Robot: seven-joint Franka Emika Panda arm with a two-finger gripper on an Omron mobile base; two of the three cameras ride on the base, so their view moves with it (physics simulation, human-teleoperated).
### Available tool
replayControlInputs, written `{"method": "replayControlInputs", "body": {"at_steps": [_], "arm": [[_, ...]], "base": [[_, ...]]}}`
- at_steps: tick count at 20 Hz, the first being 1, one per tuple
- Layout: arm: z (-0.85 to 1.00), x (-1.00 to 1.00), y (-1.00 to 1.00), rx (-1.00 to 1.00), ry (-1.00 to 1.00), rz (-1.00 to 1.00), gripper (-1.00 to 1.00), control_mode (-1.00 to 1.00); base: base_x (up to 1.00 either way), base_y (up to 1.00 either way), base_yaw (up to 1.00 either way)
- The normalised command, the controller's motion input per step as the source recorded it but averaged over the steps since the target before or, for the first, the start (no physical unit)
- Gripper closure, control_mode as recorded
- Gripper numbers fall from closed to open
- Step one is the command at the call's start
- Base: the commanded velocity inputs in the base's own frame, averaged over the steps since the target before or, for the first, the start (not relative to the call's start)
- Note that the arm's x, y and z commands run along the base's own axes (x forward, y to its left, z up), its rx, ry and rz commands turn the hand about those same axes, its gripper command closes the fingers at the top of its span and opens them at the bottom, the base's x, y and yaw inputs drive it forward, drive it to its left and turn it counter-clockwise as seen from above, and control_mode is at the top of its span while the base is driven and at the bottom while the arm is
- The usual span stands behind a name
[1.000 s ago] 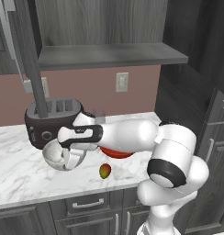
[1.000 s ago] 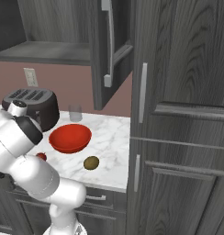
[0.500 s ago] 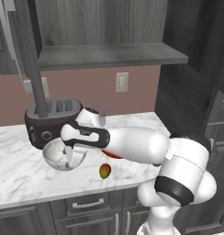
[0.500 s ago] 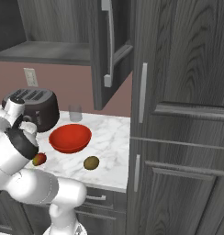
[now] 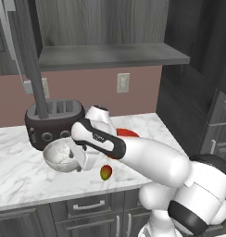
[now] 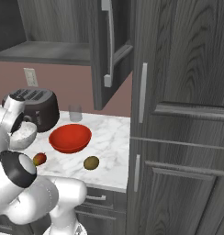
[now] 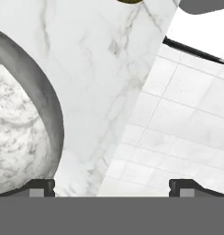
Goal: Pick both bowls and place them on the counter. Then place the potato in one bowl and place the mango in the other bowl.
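1. Since a second ago the arm has drawn back to the right over the counter (image 5: 22,171). The gripper (image 7: 111,186) let go of the marbled bowl (image 5: 61,155), and its jaws went from nearly wide to fully wide.
2. Gripper now: jaws spread wide, nothing between them. In the hand view the finger tips (image 7: 40,187) stand far apart at the bottom, one by the bowl's rim, the other over the pale tiled floor beyond the counter edge.
3. Marbled bowl sits upright on the white marble counter, just in front of the dark toaster (image 5: 52,120). The hand is close against its right side; cannot tell whether a finger touches the rim.
4. Red bowl (image 6: 70,137) upright on the counter, right of the marbled bowl and apart from it. In the left base view the forearm covers most of it.
5. Mango (image 5: 105,172) lies on the counter near the front edge, below the forearm, between the two bowls. Not in either bowl.
6. Potato (image 6: 91,162) lies on the counter in front of the red bowl, to its right, near the counter's front edge. Not in a bowl.
7. A small clear glass (image 6: 75,113) stands at the back wall behind the red bowl.
8. Upper cabinet door (image 6: 109,46) hangs open above the counter.
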Motion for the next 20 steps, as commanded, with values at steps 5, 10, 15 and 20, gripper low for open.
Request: {"method": "replayControlInputs", "body": {"at_steps": [5,10,15,20], "arm": [[0.13,-0.44,-0.37,-0.01,-0.06,0.37,-1.00,-1.00],[0.12,-0.43,-0.36,-0.04,-0.14,0.38,-1.00,-1.00],[0.08,-0.20,-0.39,-0.05,-0.11,0.28,-1.00,-1.00],[0.01,-0.05,-0.43,-0.04,-0.12,0.23,-1.00,-1.00]], "base": [[0.00,0.00,0.00],[0.00,0.00,0.00],[0.00,0.00,0.00],[0.00,0.00,0.00]]}}
